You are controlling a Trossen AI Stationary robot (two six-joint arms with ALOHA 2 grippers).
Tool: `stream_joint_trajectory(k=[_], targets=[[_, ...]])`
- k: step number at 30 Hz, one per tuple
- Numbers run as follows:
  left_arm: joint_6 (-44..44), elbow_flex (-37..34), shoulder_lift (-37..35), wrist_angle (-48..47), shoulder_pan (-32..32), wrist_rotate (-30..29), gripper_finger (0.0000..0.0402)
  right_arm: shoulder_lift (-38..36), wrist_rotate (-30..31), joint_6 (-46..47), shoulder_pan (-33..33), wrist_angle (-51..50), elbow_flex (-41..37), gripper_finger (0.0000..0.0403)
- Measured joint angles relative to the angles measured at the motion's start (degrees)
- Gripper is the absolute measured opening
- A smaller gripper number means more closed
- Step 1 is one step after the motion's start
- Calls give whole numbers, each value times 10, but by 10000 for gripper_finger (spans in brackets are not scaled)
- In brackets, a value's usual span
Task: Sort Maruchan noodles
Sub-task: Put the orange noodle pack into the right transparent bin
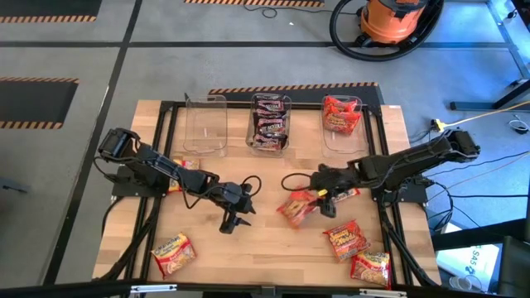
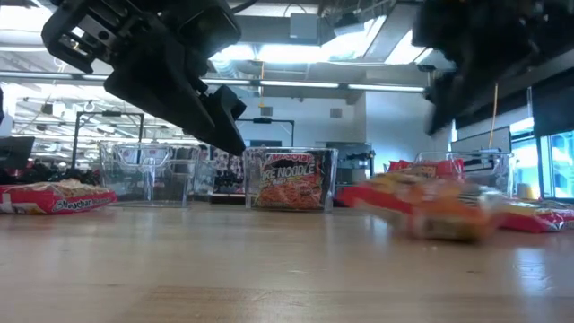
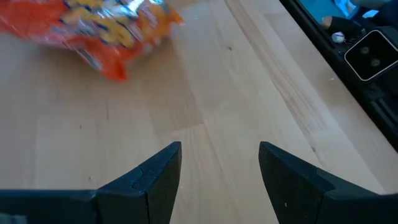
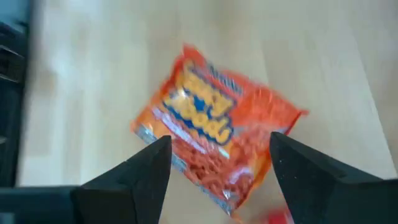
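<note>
Beneath the open right claw an orange noodle packet is shown mid-desk, judged light, crinkly, best pinched across its flat middle; left claw open, empty.

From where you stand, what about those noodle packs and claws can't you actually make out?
- Orange packet under the right claw: its label is blurred in the right wrist and low views.
- Packet beneath the left arm: mostly covered in the high view.
- Corner packet: too small to read in the high view.
- Left claw: fingers apart over bare wood; only their tips show in its wrist view.
</note>
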Motion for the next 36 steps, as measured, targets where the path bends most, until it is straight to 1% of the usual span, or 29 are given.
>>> stream_joint_trajectory(k=[1,3,6,9,13,17,19,21,24,28,33,36], targets=[[0,0,0,0,-1,0,209,0,-4,-13,0,21,0,248],[0,0,0,1,-1,0,209,0,-6,-22,0,31,0,248],[-5,0,2,20,-8,-6,209,1,2,-6,0,-5,0,248],[-11,0,15,73,-19,-28,209,17,32,43,0,-39,-1,248],[-24,0,46,165,-26,-72,209,59,44,76,0,-1,-1,248],[-46,6,70,195,-17,-108,209,112,39,77,0,33,0,248],[-56,16,81,191,-7,-122,209,136,39,78,0,33,0,248],[-65,31,98,193,4,-123,209,153,40,85,0,37,0,248],[-75,60,126,190,14,-123,209,165,43,94,0,55,1,248],[-76,95,163,153,22,-131,209,170,42,109,0,79,0,248],[-92,125,180,73,33,-145,209,170,44,122,0,102,0,248],[-96,129,172,-1,40,-198,209,170,29,127,1,113,0,248]])
